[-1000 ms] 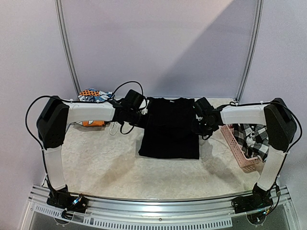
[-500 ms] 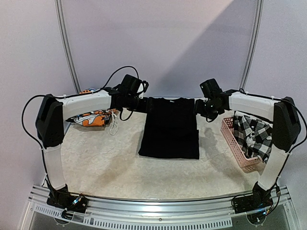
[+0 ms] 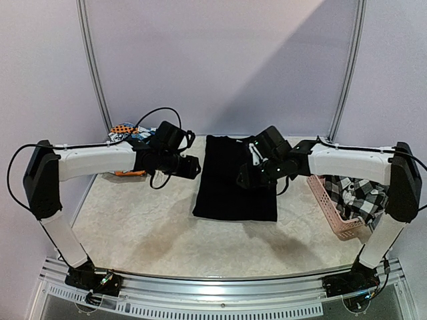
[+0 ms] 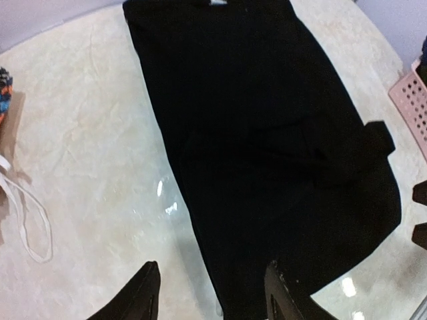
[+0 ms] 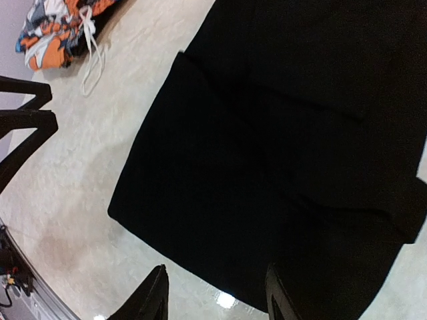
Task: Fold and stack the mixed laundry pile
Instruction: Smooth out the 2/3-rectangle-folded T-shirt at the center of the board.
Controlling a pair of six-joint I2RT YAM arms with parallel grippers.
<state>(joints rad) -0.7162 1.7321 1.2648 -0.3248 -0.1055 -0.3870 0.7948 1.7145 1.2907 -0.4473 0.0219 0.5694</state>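
Note:
A large plain black garment (image 3: 233,190) lies flat in a long folded strip at the middle of the table. My left gripper (image 3: 195,167) hovers at its left edge, open and empty; in the left wrist view its fingertips (image 4: 145,293) straddle the black garment's (image 4: 267,133) side edge. My right gripper (image 3: 242,179) hangs over the cloth's middle, open too, with nothing in it. Below it in the right wrist view is the black garment's (image 5: 287,133) near corner. A black-and-white checked piece (image 3: 357,192) lies in the basket. Orange-blue-white printed pieces (image 3: 127,133) sit at the back left.
A pink perforated basket (image 3: 331,212) stands at the right edge of the table. A white drawstring (image 4: 27,223) trails from the printed pieces (image 5: 57,30) onto the tabletop. Metal frame posts (image 3: 93,67) rise at the back corners.
Both grippers went from shut to open. The arms swung to the garment's far edge, then came back toward its middle, the right one ending over the cloth. The black garment kept its shape.

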